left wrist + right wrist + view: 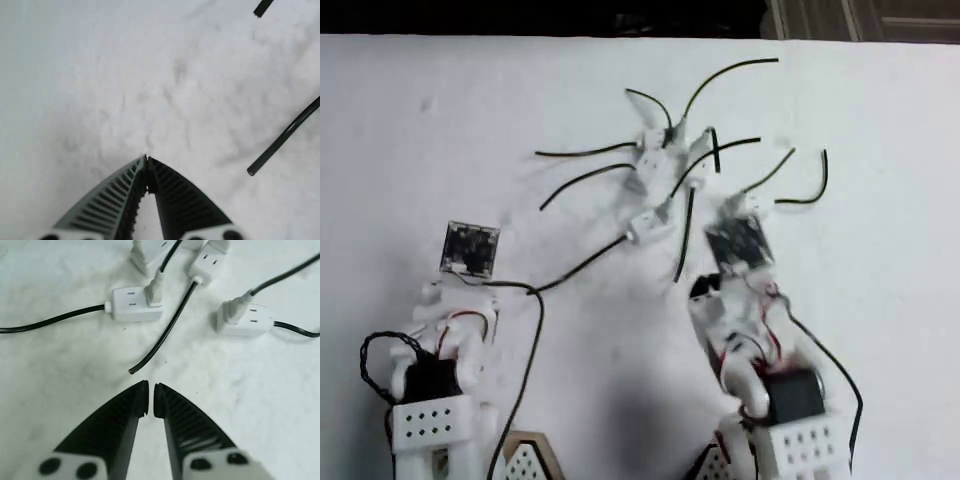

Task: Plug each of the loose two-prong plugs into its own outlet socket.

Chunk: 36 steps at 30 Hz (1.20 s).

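Several white outlet sockets with black cables lie in a cluster mid-table (655, 175). In the right wrist view, one socket (131, 305) has a white plug (155, 286) in it, and another socket (252, 322) also carries a plug (234, 307). A third socket (210, 259) shows two bare slots. My right gripper (150, 396) is shut with nothing in it, just short of a loose cable end (133, 370); from above it (738, 240) sits beside the cluster. My left gripper (147, 167) is shut and holds nothing, over bare table at the left (470, 247).
Black cables fan out from the cluster toward the back and right (730, 70). One long cable (535, 300) runs from the sockets toward my left arm. A cable end (277, 147) lies near my left gripper. The table's far edge (520, 38) meets a dark background.
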Tool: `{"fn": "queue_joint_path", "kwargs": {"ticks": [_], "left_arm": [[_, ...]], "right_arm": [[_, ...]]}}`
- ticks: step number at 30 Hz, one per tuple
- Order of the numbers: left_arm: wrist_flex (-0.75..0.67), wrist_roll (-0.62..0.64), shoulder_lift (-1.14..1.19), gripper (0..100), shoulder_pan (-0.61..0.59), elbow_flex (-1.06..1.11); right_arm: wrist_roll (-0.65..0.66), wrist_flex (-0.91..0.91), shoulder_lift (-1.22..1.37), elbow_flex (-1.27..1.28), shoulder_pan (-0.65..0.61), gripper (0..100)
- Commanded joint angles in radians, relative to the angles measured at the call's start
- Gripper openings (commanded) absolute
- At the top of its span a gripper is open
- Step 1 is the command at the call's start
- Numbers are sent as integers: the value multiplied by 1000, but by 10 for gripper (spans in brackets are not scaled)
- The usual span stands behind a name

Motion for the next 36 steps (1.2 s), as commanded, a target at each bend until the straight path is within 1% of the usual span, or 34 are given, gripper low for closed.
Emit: {"fn": "queue_joint_path", "kwargs": {"ticks": [1, 3, 7, 11, 15, 18, 22, 28, 32, 36], "left_arm": [[-17, -11, -13, 23, 61, -5], [-15, -8, -13, 24, 94, -5], [-15, -6, -13, 24, 148, -5], [-17, -6, -13, 24, 194, 6], [-51, -14, -13, 24, 272, 71], [-89, -14, -13, 24, 309, 104], [-153, -8, -12, 24, 311, 155], [-152, -6, -8, 24, 298, 153], [-137, -5, -12, 24, 242, 153], [-135, -6, -12, 24, 226, 153]], "right_arm": [[-3, -16, -236, 107, 81, 17], [-3, -18, -311, 173, 94, 17], [-11, -18, -257, 222, 93, 17], [-11, -18, -282, 302, 93, 18], [-11, -16, -295, 417, 77, 18], [-11, 7, -291, 417, 65, 18], [-11, 10, -289, 417, 58, 18], [-11, 19, -288, 417, 58, 18], [-5, 150, -289, 417, 56, 18], [-5, 166, -291, 417, 56, 18]]}}
